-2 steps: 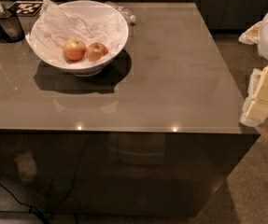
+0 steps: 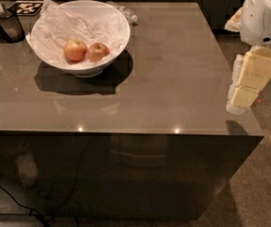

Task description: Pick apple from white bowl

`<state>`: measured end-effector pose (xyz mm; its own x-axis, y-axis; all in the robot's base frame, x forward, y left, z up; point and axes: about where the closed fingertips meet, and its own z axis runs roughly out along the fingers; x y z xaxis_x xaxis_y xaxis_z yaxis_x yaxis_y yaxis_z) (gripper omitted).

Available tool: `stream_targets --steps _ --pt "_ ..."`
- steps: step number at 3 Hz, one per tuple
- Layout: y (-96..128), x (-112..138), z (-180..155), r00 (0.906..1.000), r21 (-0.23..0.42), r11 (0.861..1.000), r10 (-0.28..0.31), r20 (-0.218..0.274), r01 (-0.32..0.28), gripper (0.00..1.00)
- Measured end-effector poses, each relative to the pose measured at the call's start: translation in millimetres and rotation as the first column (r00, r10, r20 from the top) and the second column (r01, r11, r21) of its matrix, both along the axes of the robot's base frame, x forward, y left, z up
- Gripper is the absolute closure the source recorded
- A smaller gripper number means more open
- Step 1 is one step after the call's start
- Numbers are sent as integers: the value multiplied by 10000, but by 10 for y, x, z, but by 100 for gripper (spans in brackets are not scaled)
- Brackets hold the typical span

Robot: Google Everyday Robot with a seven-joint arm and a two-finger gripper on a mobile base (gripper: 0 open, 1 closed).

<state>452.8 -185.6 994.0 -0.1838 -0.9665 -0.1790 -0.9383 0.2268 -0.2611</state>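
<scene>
1. Your claw (image 2: 244, 90) hangs off the right edge of the worktop (image 2: 173, 79), well apart from the white bowl (image 2: 90, 71) at the far left. It is parted wide, so it is ready to take something
2. The apple (image 2: 97, 51) lies low in the bowl on the crumpled paper (image 2: 78, 22), touching or just beside the larger apple (image 2: 75, 50) with orange-yellow patches on its left. With so little room between them, you could close on the wrong fruit, or one side of the claw could land on the neighbour and push both away
3. The paper is loose and rumpled. It could get pinched along with the apple and lift with it, or give way so the round fruit rolls as you make contact
4. The bowl is deep. A low approach from the right would likely strike the rim and shove or tip the bowl, so come down from above
5. The reach across is long. Overshoot to the left and you are near the dark container (image 2: 5, 25) holding a utensil, which could be knocked over
</scene>
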Motion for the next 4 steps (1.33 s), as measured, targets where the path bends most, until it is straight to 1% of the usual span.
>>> stream_targets --steps 1,2,3,4 --pt "290 124 72 9989 -328 9984 463 -9 -463 0" --pt "315 155 93 9987 -265 9985 489 174 -484 0" --pt "402 283 129 9973 -163 9987 487 543 -479 0" --pt "538 557 161 9977 -29 9992 404 548 -403 0"
